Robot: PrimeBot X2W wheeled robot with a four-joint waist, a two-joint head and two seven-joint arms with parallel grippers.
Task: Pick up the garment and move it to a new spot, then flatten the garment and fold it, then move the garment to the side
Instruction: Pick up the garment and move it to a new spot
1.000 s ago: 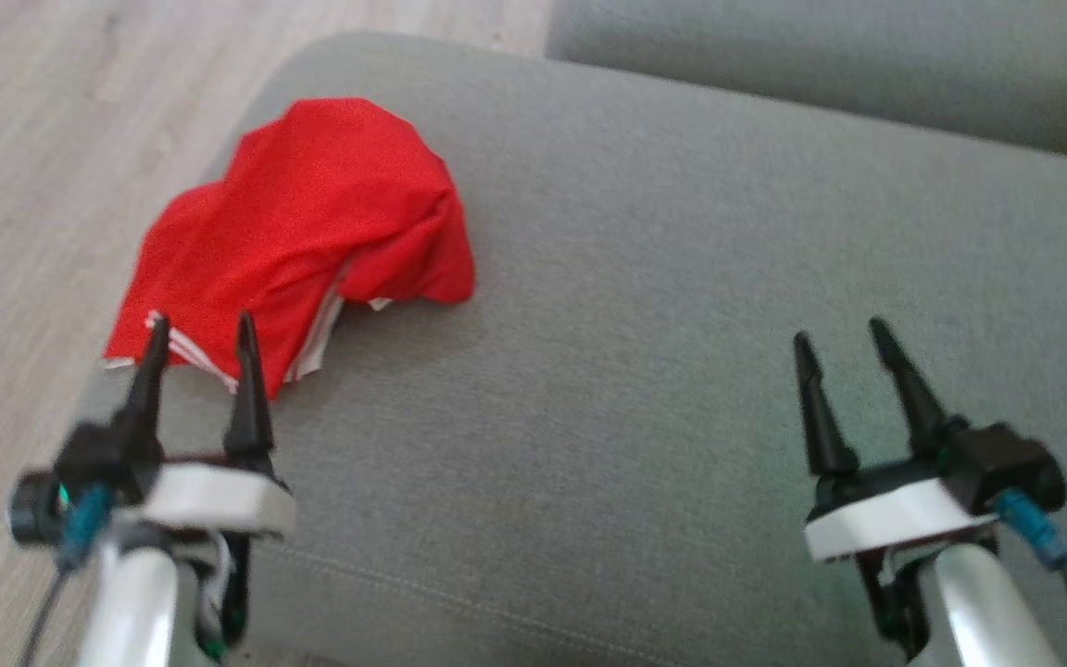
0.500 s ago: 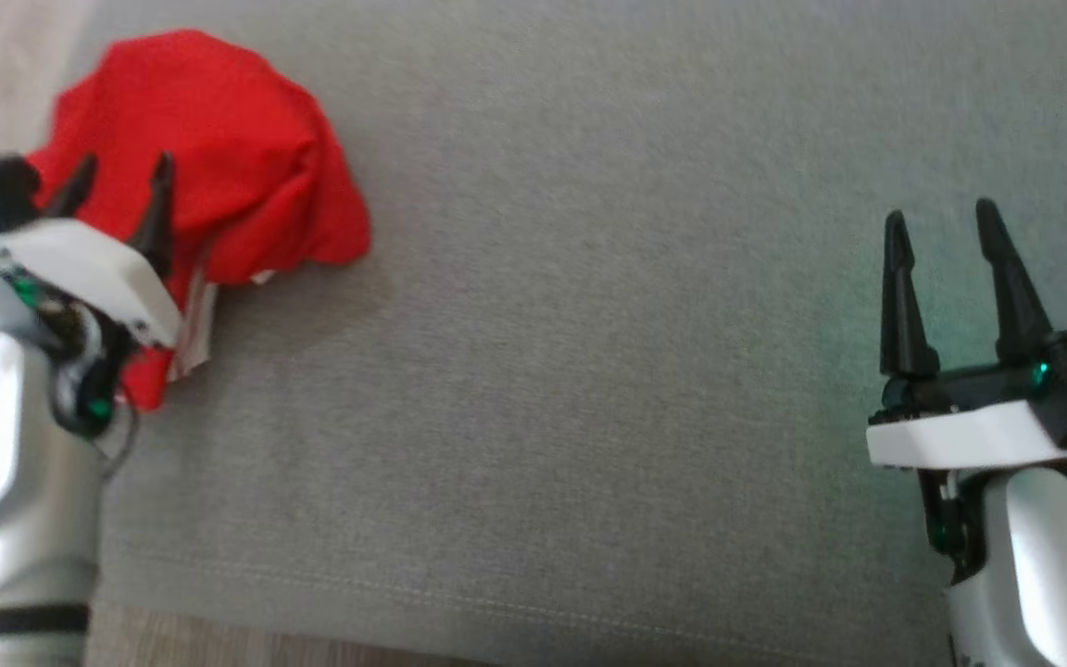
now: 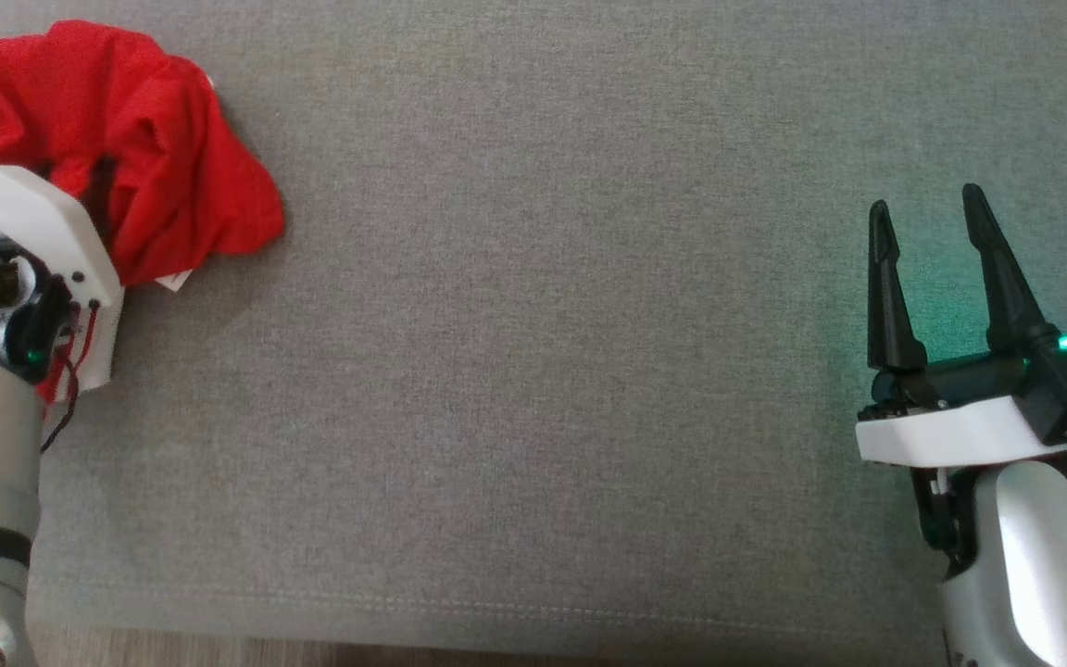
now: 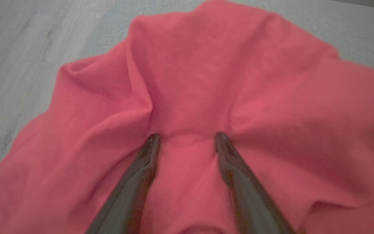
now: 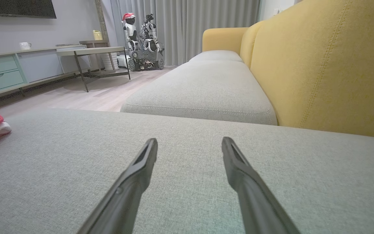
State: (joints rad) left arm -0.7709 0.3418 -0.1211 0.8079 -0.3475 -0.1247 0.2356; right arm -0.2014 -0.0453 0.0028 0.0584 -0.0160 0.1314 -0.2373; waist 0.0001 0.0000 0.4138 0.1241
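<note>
1. Since pickup comes first, left wrist view: left claw (image 4: pixel 187 139) spread, unclenched, tips dug into the crumpled red garment (image 4: pixel 206 81), a fold between them
2. Head view: right claw (image 3: pixel 932 208) released, idle over grey sofa cushion (image 3: pixel 533 371)
3. Right wrist view: garment far to its left

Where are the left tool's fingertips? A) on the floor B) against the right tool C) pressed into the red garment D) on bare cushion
C: in the left wrist view the left tool has both fingertips sunk into the garment, jaws apart with a fold between them.
</note>
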